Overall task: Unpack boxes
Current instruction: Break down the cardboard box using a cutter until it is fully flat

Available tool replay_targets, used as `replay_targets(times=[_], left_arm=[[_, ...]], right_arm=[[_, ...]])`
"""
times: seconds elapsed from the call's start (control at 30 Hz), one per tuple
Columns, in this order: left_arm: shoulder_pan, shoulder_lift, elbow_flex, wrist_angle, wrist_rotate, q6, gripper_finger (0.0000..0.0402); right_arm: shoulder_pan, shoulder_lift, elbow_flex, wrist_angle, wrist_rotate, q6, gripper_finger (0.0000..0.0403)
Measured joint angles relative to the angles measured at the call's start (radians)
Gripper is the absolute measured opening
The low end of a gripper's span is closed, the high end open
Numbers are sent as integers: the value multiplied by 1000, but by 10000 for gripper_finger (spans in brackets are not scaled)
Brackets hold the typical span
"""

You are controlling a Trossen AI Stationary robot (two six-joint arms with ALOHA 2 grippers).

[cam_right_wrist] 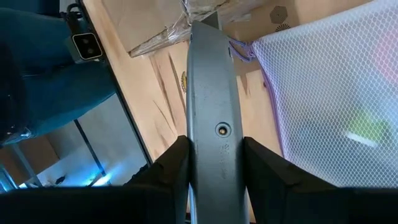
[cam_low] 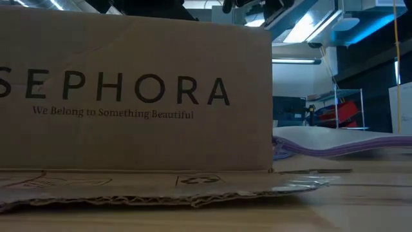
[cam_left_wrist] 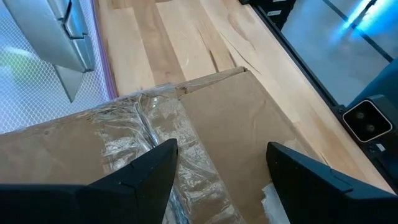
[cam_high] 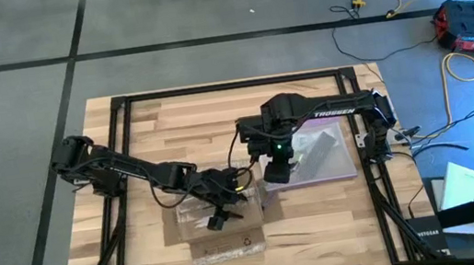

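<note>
A brown SEPHORA-lettered box (cam_low: 135,96), flaps spread, sits at the wooden counter's (cam_high: 153,130) front under the spread-fingered left end effector (cam_left_wrist: 221,168), while the right end effector (cam_right_wrist: 214,158) grips a grey knife-like tool (cam_right_wrist: 208,99).

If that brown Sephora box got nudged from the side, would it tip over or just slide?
Probably slide. In the low view the box looks wider than tall, so tipping seems unlikely. Its flaps lie spread flat on the table, which may drag. The left gripper, fingers open, hovers over crinkled clear film on the cardboard, which would likely flex easily.
</note>
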Motion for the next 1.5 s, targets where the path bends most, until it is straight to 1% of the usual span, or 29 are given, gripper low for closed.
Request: replay_targets(times=[0.07, 0.23, 0.47, 0.6, 1.03, 1.23, 1.3, 1.37, 1.5], left_arm=[[0, 0, 0, 0, -2, 0, 236], [0, 0, 0, -1, -7, 0, 236], [6, 0, 0, 3, -8, -1, 236], [11, 0, 0, 7, -7, 8, 236], [22, 0, -1, 27, -11, 16, 236], [28, 0, -1, 30, -12, 15, 236], [29, 0, -1, 28, -14, 20, 236], [29, -3, -1, 28, -49, 32, 236], [29, -21, -1, 5, -181, 51, 236]], right_arm=[[0, -4, 0, 0, -9, 0, 103], [13, -11, -1, 1, -76, 4, 103], [17, -11, -43, 3, -83, 2, 103], [38, -11, -64, 2, -100, -13, 103], [35, -11, -65, 1, -111, -8, 103], [35, -11, -65, 1, -83, -53, 103], [35, -16, -65, 1, -44, -67, 103], [35, -28, -65, 1, 1, -90, 103], [28, -74, -85, 3, 75, -82, 103]])
